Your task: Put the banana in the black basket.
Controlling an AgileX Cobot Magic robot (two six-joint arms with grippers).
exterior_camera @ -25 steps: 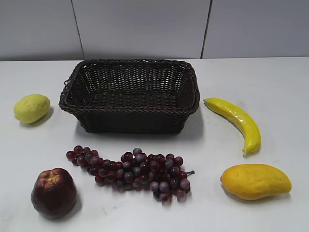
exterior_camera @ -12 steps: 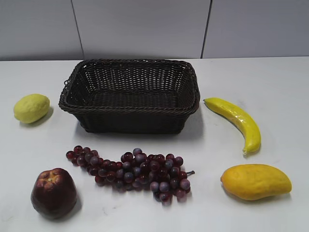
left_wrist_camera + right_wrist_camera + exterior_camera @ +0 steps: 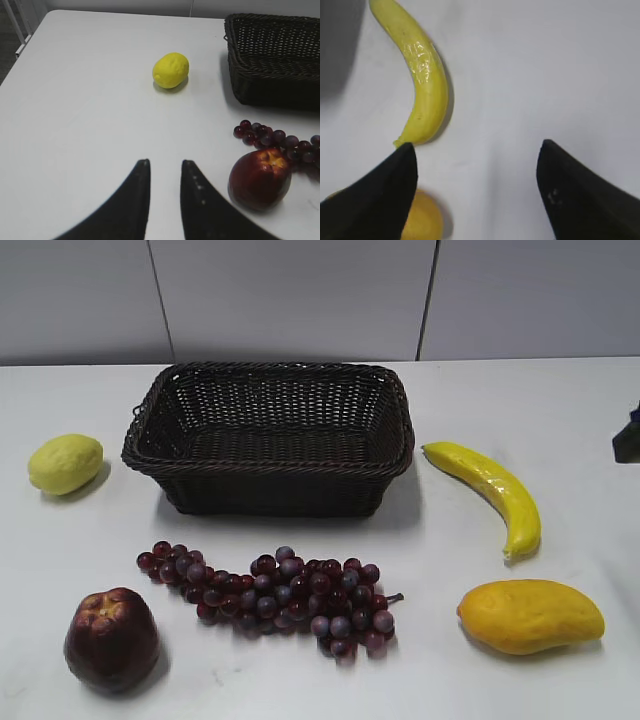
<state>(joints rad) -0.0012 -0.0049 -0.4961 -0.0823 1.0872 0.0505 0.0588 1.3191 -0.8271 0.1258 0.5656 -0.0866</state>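
Banana [image 3: 489, 492] beside black basket [image 3: 270, 435]

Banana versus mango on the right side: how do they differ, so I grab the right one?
The banana is long, slender and curved; the mango is plump and oval. The banana is bright yellow, the mango orange-yellow. The banana lies nearer the black basket, the mango nearer the camera. Both rest untouched on the table.

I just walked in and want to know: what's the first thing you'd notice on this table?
The big black basket in the middle at the back stands out most, and it is empty. Fruit rings it: the banana lies to its right, with a mango nearer the camera, and dark grapes sprawl in front.
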